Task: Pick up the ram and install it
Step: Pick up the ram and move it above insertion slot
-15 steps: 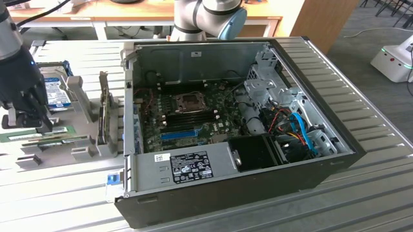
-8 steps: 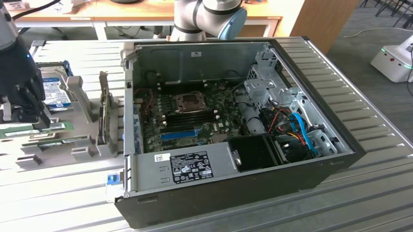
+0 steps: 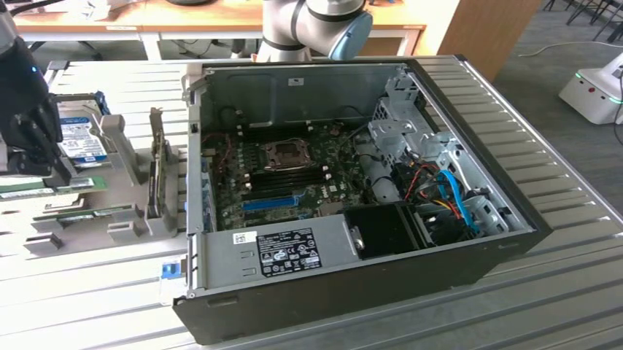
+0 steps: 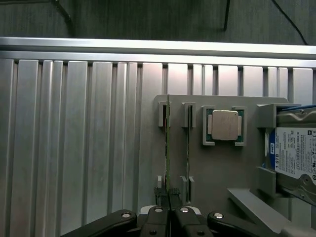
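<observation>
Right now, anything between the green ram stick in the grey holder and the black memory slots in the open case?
Yes: an upright dark card in the grey plastic holder and the case's grey metal side wall stand between the slim green ram stick, pinched in the shut gripper, and the long black memory slots.

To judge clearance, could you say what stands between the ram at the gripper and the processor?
In the wrist view, a second memory stick stands on edge between the ram and the processor.
</observation>
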{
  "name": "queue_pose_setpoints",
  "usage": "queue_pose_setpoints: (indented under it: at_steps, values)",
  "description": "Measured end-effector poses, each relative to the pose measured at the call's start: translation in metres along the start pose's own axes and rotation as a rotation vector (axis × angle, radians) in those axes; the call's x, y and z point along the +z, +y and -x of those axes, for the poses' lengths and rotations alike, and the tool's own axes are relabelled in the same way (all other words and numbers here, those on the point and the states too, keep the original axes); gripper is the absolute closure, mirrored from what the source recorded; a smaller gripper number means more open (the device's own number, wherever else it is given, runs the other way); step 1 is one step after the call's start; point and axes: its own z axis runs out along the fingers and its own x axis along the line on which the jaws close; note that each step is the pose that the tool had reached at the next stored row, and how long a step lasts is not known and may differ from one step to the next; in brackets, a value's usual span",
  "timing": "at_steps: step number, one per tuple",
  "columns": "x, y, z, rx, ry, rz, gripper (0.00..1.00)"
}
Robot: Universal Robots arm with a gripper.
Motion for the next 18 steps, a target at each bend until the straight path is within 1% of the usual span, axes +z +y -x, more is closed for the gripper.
queue_pose_setpoints:
  at_steps: [10, 18]
  values:
    - [-0.021, 0.0002, 0.0, 0.0, 0.0, 0.0, 0.88]
    - [-0.0359, 0.0003, 0.0, 0.0, 0.0, 0.0, 0.88]
